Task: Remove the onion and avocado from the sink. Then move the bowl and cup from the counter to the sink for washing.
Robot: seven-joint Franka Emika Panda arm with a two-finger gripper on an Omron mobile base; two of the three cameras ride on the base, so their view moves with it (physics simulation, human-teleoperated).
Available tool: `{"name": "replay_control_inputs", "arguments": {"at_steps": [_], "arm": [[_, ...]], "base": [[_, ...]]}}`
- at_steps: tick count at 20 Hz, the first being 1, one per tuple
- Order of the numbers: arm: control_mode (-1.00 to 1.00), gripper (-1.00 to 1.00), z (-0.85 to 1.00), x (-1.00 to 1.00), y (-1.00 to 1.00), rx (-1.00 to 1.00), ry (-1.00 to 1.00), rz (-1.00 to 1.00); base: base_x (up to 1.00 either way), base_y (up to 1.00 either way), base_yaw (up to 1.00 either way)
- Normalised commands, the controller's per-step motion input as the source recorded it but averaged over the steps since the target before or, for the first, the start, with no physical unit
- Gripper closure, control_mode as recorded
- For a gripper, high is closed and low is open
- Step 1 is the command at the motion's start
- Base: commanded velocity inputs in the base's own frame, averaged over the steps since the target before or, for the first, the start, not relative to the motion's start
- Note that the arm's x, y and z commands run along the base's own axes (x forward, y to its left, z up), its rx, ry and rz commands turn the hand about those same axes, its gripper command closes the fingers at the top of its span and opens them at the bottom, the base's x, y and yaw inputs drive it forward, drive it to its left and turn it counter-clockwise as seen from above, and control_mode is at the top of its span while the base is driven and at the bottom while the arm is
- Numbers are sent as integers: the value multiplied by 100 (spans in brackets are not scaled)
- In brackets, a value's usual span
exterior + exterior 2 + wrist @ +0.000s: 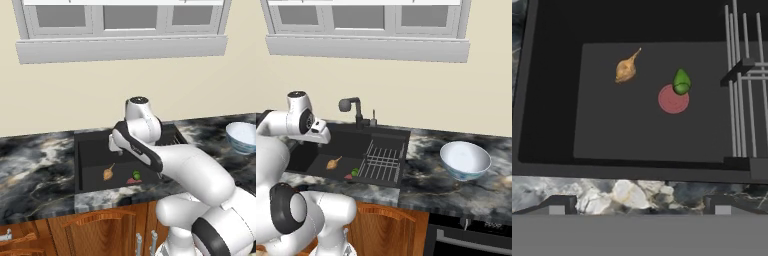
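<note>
The tan onion (626, 69) lies on the floor of the black sink (552, 125), left of the dark green avocado (681, 81), which rests at the edge of a red drain disc (671, 101). The onion (108, 173) and avocado (136, 175) sit near the middle of the sink's floor. My gripper (639, 207) hangs open and empty over the front part of the sink, well above both; its hand (115, 144) (321, 134) is over the basin. The white-blue bowl (465, 159) stands on the marbled counter (426, 182) to the right. The cup is out of view.
A wire rack (381, 162) fills the sink's right part. A dark faucet (353, 107) stands at the back rim by the wall. Brown cabinet doors (95, 232) run below the counter, and a window sill (120, 49) juts out above.
</note>
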Motion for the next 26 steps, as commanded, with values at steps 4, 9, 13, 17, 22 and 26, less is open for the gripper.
{"name": "replay_control_inputs", "arguments": {"at_steps": [4,9,13,17,22,26], "arm": [[-100,-100,-10,10,2,0,0,0],[-100,-100,-10,9,1,0,0,0],[-100,-100,-10,9,3,0,0,0],[-100,-100,-10,9,4,0,0,0],[-100,-100,-8,10,6,0,0,0],[-100,-100,-8,9,5,0,-1,0]], "base": [[0,0,0],[0,0,0],[0,0,0],[0,0,0],[0,0,0],[0,0,0]]}}
